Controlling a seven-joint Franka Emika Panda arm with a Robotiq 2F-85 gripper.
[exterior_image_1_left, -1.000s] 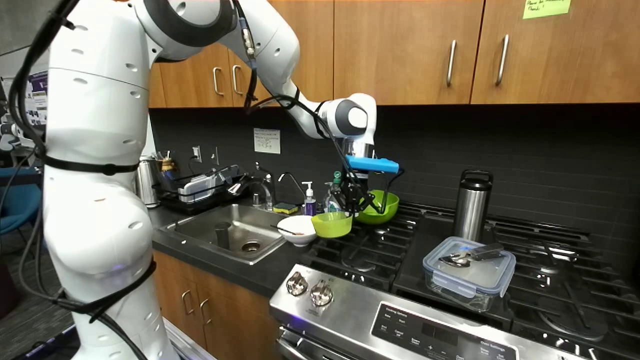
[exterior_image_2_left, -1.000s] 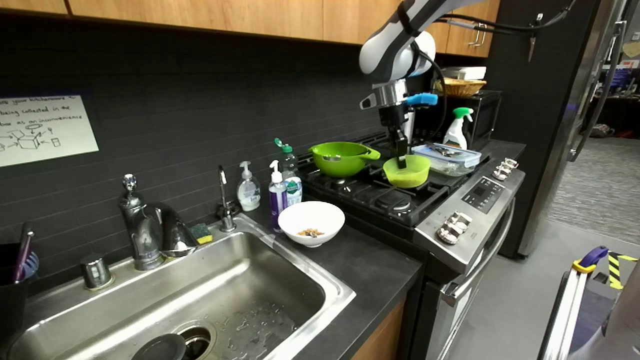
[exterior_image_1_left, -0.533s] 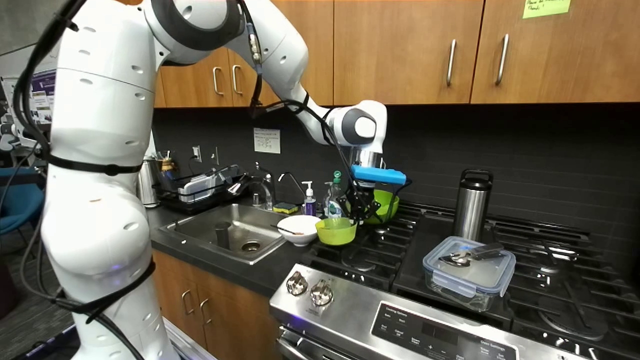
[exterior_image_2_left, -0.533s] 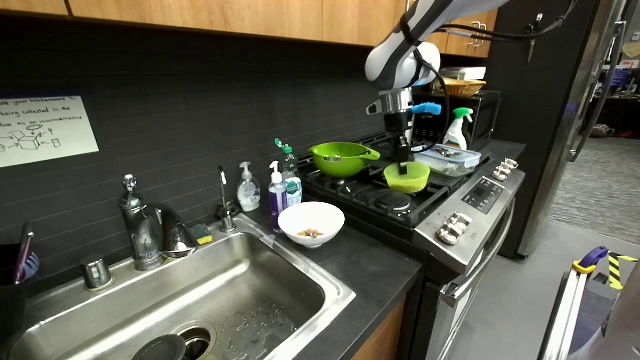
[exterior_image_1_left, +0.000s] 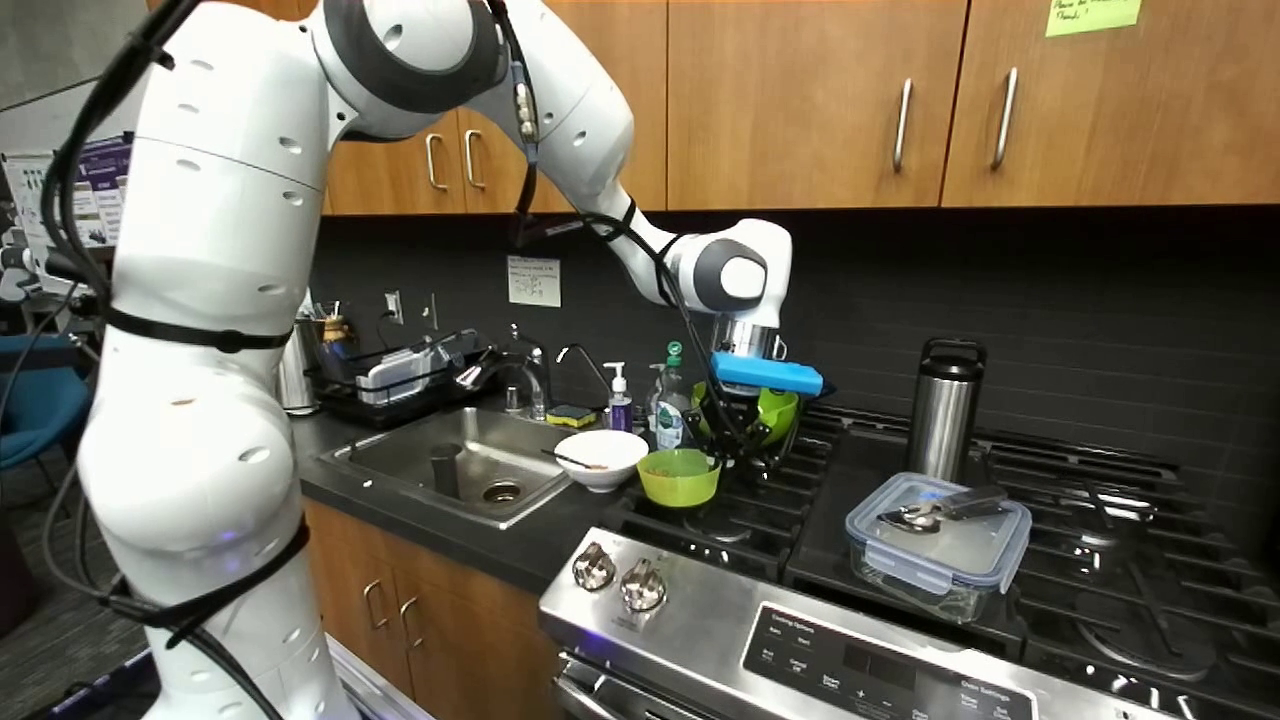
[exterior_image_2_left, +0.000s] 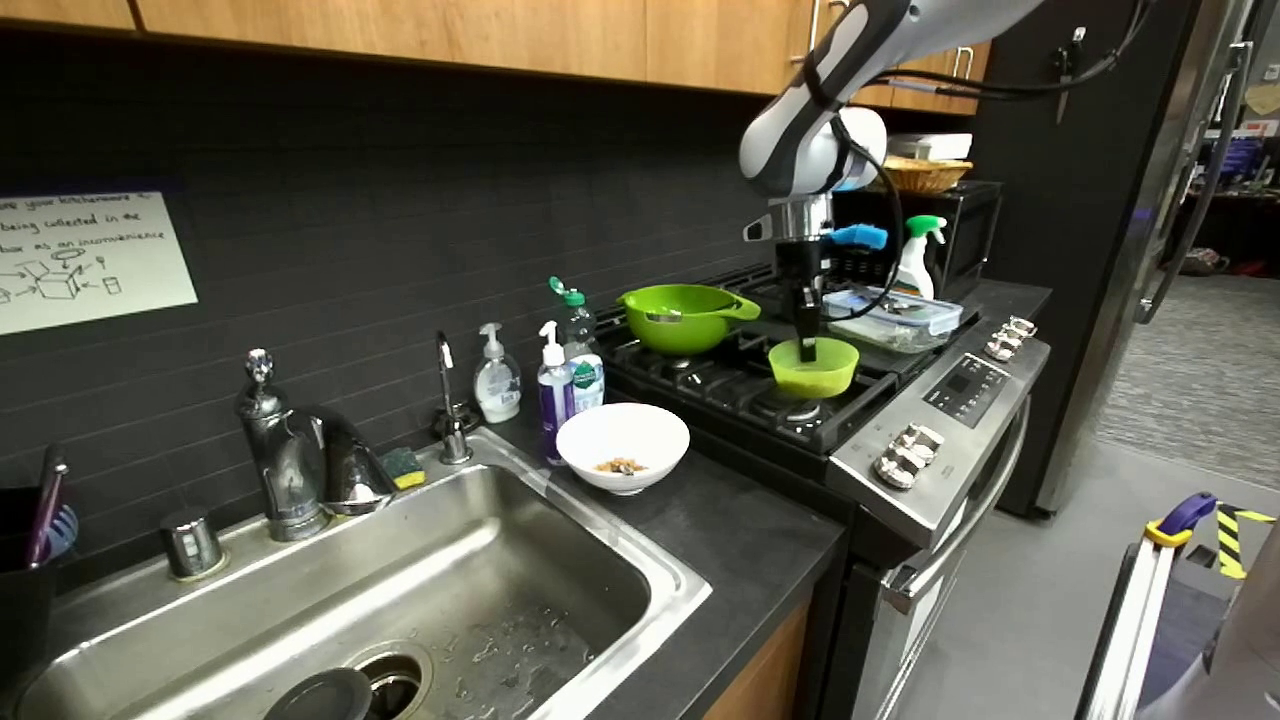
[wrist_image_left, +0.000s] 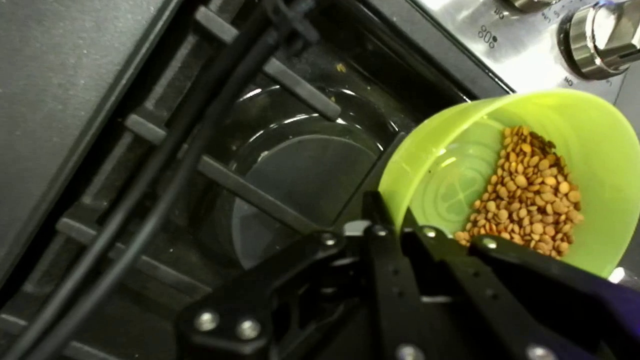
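A: Pincer state?

B: Clamped. The gripper (wrist_image_left: 391, 210) pinches the lime-green bowl (wrist_image_left: 600, 165) by its rim, one finger inside the wall, its mate outside. Wrist view puts the pinch between 8 and 9 o'clock on that rim.

A: Bowl position?

B: At 3 o'clock from centre, wrist view. In both exterior views it is at the front burner (wrist_image_left: 300, 170) of the gas range (exterior_image_1_left: 700, 620), on the side towards the sink (exterior_image_2_left: 590, 550). Cannot tell whether its base touches the grate (wrist_image_left: 254, 195).

A: Contents?

B: Lentils (wrist_image_left: 530, 200), orange-brown, heaped off-centre; bare floor of the bowl shows at their 9 o'clock.

A: Neighbours, dial centred on the bowl?

B: Wrist view: chrome knob (wrist_image_left: 605, 40) at 1, front burner at 9, partly hidden by the gripper.

A: Wider field?

B: In an exterior view: white bowl (exterior_image_2_left: 625, 432) at 8, on the counter (exterior_image_2_left: 700, 515), with a small heap of orange-brown bits (exterior_image_2_left: 620, 466); sink also at 8, farther off; dish-soap bottle (exterior_image_2_left: 582, 350) at 9; larger bright-green bowl (exterior_image_2_left: 680, 335) at 10, on the range; spray bottle (exterior_image_2_left: 912, 270) between 1 and 2, well back.

A: Along the range?

B: In an exterior view: lidded glass container (exterior_image_1_left: 955, 550) between 3 and 4, cutlery (exterior_image_1_left: 925, 515) lying on its lid; stainless-steel flask (exterior_image_1_left: 942, 420) between 2 and 3, upright, just behind the container. Both well apart from the gripper.
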